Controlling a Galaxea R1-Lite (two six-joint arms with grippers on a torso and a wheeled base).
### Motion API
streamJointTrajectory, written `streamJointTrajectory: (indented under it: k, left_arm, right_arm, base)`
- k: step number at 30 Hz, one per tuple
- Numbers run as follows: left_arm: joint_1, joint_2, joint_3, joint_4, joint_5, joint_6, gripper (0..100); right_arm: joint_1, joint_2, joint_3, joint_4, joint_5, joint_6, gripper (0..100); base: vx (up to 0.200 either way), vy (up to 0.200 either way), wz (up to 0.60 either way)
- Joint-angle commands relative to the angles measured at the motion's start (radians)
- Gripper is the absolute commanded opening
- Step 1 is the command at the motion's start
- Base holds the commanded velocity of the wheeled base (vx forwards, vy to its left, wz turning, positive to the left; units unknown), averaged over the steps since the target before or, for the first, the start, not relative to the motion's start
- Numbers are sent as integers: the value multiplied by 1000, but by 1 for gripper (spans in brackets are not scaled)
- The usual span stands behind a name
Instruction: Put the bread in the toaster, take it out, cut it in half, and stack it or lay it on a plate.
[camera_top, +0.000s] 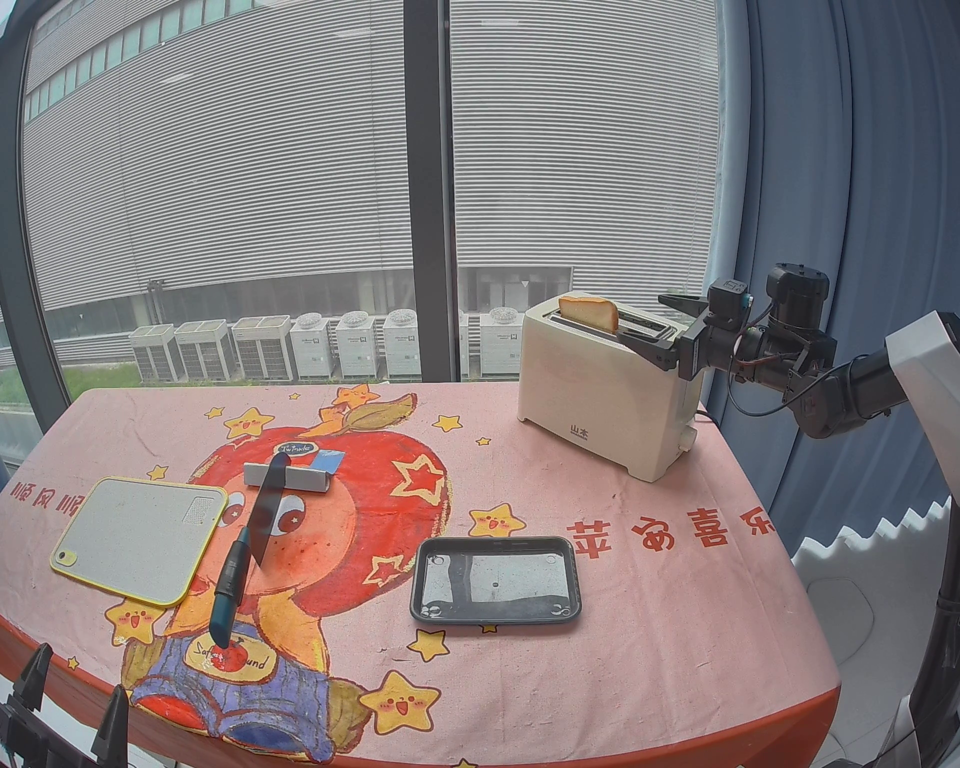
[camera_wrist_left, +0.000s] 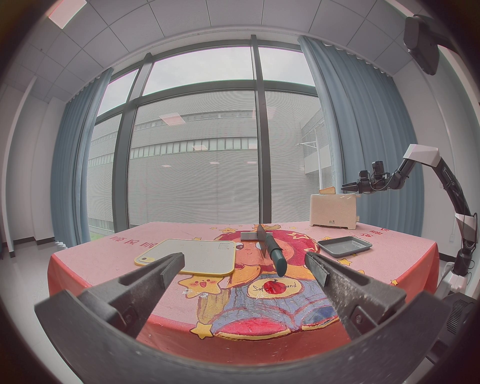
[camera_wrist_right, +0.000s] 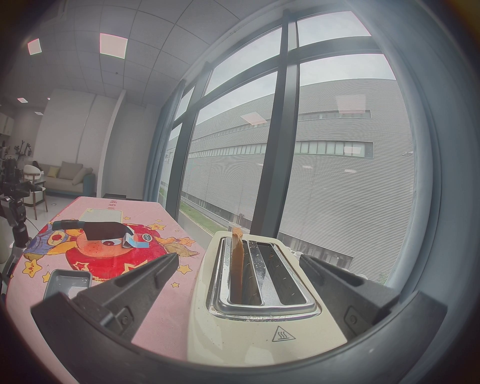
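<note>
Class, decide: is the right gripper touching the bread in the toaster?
Apart. The right wrist view shows the bread upright in the toaster slot, with clear gaps to both fingers of the open right gripper.

A pink cartoon tablecloth lies before the window and blue curtain.

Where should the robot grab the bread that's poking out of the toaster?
Probably the exposed top edge of the tan bread slice, with the open right tool coming down from above. The slice stands upright in a slot of the cream toaster, so only its top pokes out, flat faces free to pinch.
</note>
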Motion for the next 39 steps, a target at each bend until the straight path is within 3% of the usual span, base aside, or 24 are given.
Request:
streamJointTrajectory:
  k: [1, 9, 21, 22, 31, 32, 39]
  left_arm:
    - [0, -15, 16, 0, 0, 0, 100]
    - [0, -15, 16, 0, 0, 0, 100]
    - [0, -15, 16, 0, 0, 0, 100]
    - [0, -15, 16, 0, 0, 0, 100]
    - [0, -15, 16, 0, 0, 0, 100]
    - [0, -15, 16, 0, 0, 0, 100]
    - [0, -15, 16, 0, 0, 0, 100]
  right_arm:
    - [-3, -6, 3, -3, 0, 0, 100]
    - [-11, -49, 43, -11, -3, 10, 100]
    - [-34, -248, 276, -12, -2, 20, 100]
    - [-41, -266, 298, -12, 1, 21, 0]
    - [-34, -408, 463, 0, -3, 87, 0]
    - [-32, -440, 506, 2, -6, 116, 0]
    - [-32, -478, 552, -11, -5, 144, 0]
  base:
    - [0, 0, 0]
    - [0, 0, 0]
    - [0, 0, 0]
    - [0, 0, 0]
    - [0, 0, 0]
    - [0, 0, 0]
    - [0, 0, 0]
